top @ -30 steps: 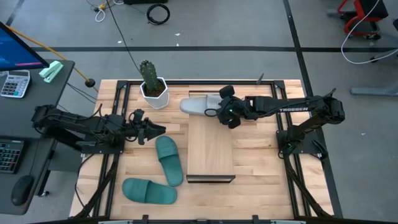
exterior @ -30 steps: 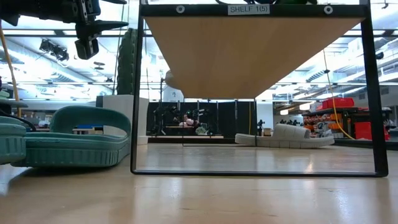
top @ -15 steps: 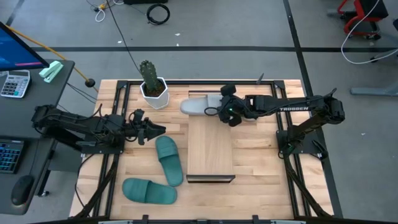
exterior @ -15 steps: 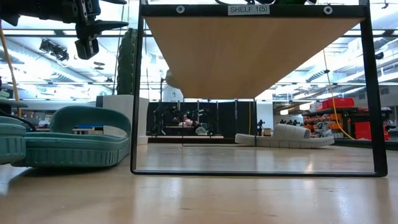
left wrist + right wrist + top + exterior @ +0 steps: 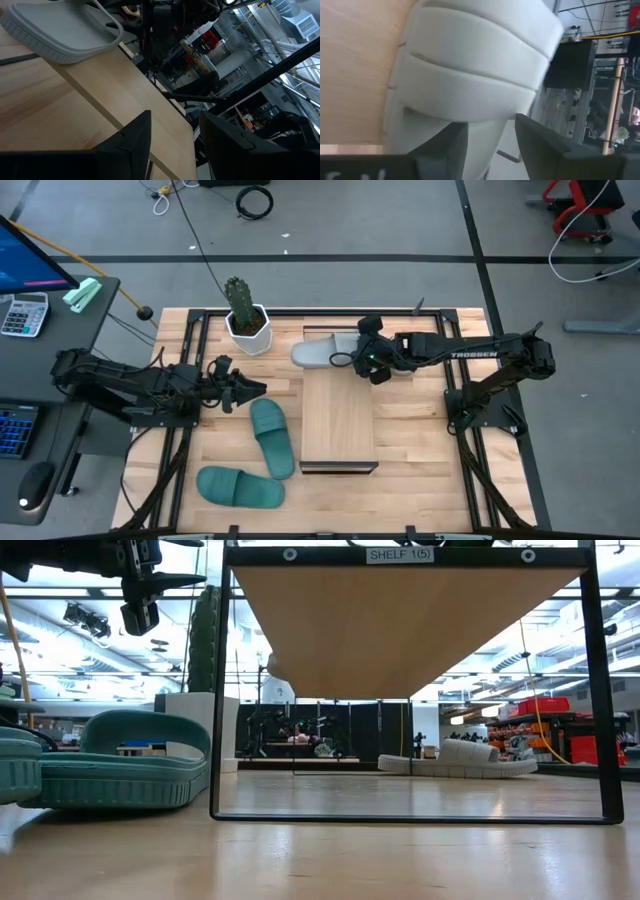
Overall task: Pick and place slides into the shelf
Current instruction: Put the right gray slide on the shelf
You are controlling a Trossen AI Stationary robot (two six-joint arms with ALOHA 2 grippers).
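Now the right pincer (image 5: 362, 361) nudges a touch toward three o'clock, fingers spread around the grey slide (image 5: 322, 351) on top of the shelf (image 5: 338, 415) at its twelve o'clock end, while the left pincer (image 5: 247, 390) waits spread — release under way.

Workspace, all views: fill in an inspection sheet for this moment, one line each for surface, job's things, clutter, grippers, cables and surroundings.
Surface: slatted wooden tabletop on a dark frame.
Job's things: the shelf stands mid-table, nothing seen under it in the low view. Grey slide lies on top of the shelf, at its back end. Two teal slides lie left of the shelf. A fourth slide: not seen.
Clutter: potted cactus at the back.
Grippers: right gripper open, at the grey slide's strap. Left gripper open, above the table near the teal slides.
Cables: black cable runs over the floor to the table.
Surroundings: desk with calculator and monitor at left.
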